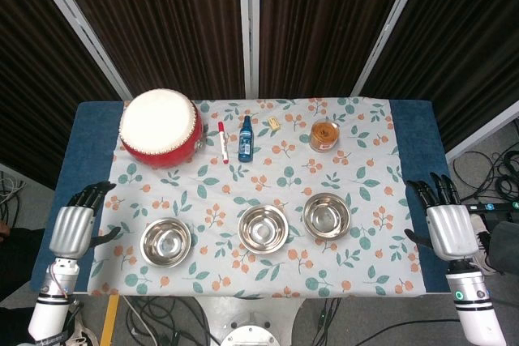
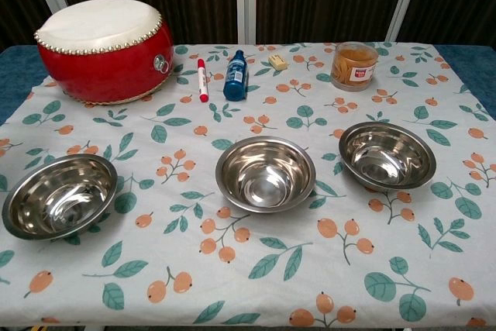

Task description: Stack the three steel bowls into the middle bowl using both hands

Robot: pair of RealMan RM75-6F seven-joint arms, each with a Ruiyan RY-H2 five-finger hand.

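Three steel bowls sit apart in a row on the tabletop (image 1: 418,131) — left bowl (image 1: 165,241), middle bowl (image 1: 263,228), right bowl (image 1: 326,215). The left hand (image 1: 77,224) and right hand (image 1: 446,224) wait at the sides, fingers spread wide and holding nothing — ready to reach in.

Two silver-backed robot hands with black fingers

The left hand (image 1: 75,224) and right hand (image 1: 448,228) each had a ribbed, silvery-white metallic back, black fingers (image 1: 96,191) and a pale cylindrical wrist ringed with dark bands; the right wrist bore a small glowing green ring light.
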